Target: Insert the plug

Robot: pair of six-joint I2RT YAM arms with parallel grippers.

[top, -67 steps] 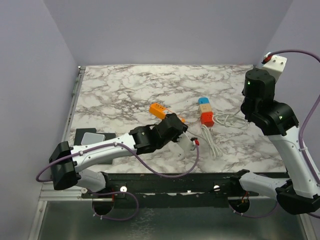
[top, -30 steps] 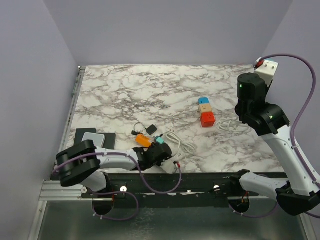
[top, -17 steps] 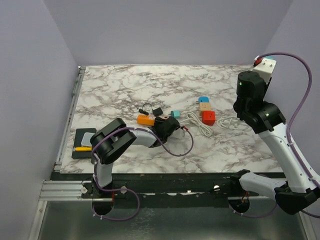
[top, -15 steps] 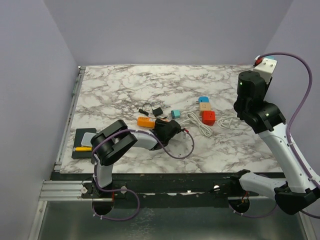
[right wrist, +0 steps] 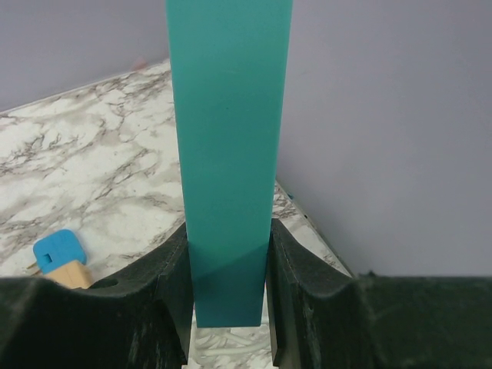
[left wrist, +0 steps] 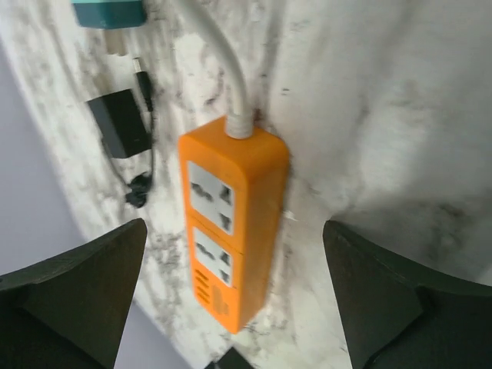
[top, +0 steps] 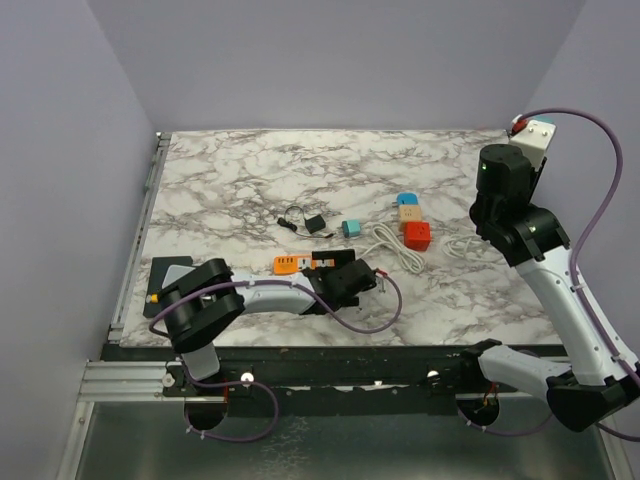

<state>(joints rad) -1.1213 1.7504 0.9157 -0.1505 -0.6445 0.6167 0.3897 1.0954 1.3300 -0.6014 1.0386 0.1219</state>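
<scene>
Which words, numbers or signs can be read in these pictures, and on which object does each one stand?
None can be read.
The orange power strip shows only sockets and slots, with no print.
The teal bar and the black adapter look plain.
The coloured blocks are too small to tell.

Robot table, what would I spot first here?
The bright orange power strip lies near the front of the marble table. The left gripper is wide open and pointing at it. At the far right, the raised right gripper pinches a tall teal bar.
</scene>
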